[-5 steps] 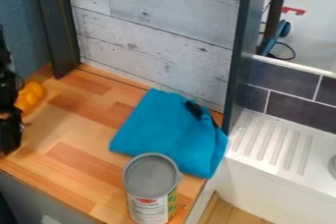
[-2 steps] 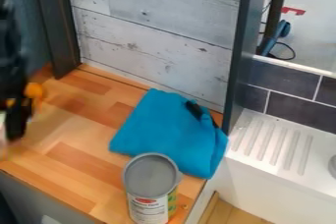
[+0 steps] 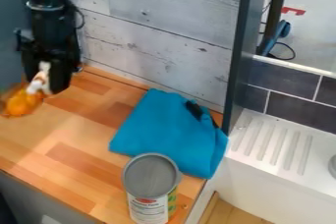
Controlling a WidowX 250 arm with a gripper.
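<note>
Claw (image 3: 45, 85) holds white thing (image 3: 39, 80).

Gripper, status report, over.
Gripper closed on white-and-brown item. Orange item close by, contact unclear. Blue cloth and can well clear.

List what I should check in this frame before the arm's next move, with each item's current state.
1. Pincer in view: ok, at the upper left, over the wooden counter.
2. White-and-brown item firmly gripped: cannot tell; it is at the pincer, but the hold is unclear.
3. Orange item well away from the pincer: not ok, it is right beside the white-and-brown item.
4. Blue cloth away from the pincer: ok, it lies to the image right.
5. Labelled can upright: ok, grey top facing up.
6. Can apart from the cloth: cannot tell, they overlap in this view.
</note>
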